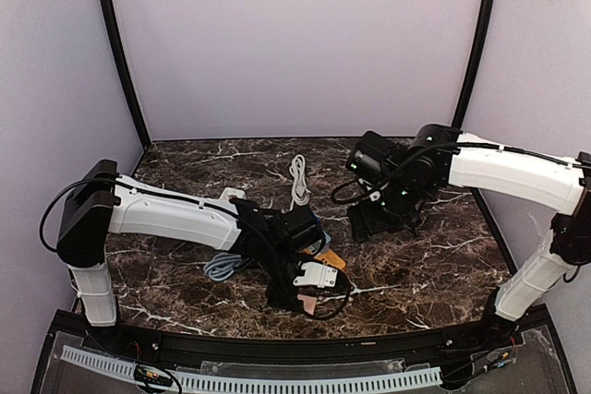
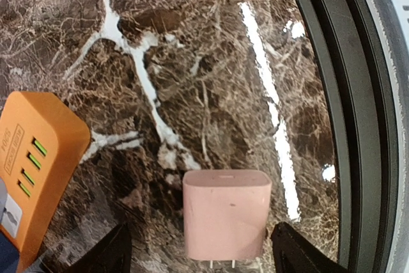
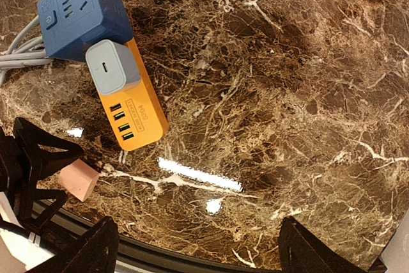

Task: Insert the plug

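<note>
Top view: the left end effector (image 1: 309,298) hangs low over the pink plug (image 1: 307,304) near the front edge of the tabletop (image 1: 434,265). The right end effector (image 1: 367,221) is well apart from them.

Left wrist: its fingers (image 2: 105,254) are spread. The plug lies flat between them with gaps on both sides, prongs toward the bottom of the picture, near the orange power strip (image 2: 35,158).

Right wrist: its fingers (image 3: 89,247) are spread, pinching nothing. The strip's label perhaps reads "S004". A grey charger (image 3: 114,65) sits on the strip, against a blue socket cube (image 3: 83,14).
</note>
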Controlling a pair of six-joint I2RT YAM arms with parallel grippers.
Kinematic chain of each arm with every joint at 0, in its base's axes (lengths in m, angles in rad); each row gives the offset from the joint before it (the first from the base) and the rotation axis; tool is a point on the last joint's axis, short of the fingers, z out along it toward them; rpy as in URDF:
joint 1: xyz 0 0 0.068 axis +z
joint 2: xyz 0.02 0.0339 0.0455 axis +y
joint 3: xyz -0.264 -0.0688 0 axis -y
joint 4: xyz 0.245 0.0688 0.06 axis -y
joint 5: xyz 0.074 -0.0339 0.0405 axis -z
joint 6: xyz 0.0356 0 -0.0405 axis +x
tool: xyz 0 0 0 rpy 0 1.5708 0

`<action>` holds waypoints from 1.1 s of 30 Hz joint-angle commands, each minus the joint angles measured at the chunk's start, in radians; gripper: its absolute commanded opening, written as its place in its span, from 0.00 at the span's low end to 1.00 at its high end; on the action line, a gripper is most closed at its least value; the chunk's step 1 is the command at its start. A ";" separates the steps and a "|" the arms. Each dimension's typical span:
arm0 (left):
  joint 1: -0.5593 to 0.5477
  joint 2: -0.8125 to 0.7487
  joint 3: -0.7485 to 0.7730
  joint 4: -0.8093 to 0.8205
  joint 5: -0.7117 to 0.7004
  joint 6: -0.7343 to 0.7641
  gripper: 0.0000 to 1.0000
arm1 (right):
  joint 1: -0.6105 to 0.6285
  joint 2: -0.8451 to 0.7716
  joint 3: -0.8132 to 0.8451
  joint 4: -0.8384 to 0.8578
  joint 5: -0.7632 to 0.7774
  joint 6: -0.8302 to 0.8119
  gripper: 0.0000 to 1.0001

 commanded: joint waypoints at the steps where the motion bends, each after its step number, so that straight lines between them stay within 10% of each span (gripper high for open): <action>1: -0.028 0.043 0.061 -0.048 -0.051 -0.026 0.76 | -0.002 0.013 0.005 0.008 0.010 -0.011 0.86; 23: -0.072 0.130 0.158 -0.113 -0.094 -0.051 0.73 | -0.003 0.030 0.001 0.017 0.001 -0.025 0.86; 33: -0.075 0.155 0.191 -0.158 -0.095 -0.050 0.56 | -0.002 0.023 -0.022 0.030 -0.002 -0.018 0.85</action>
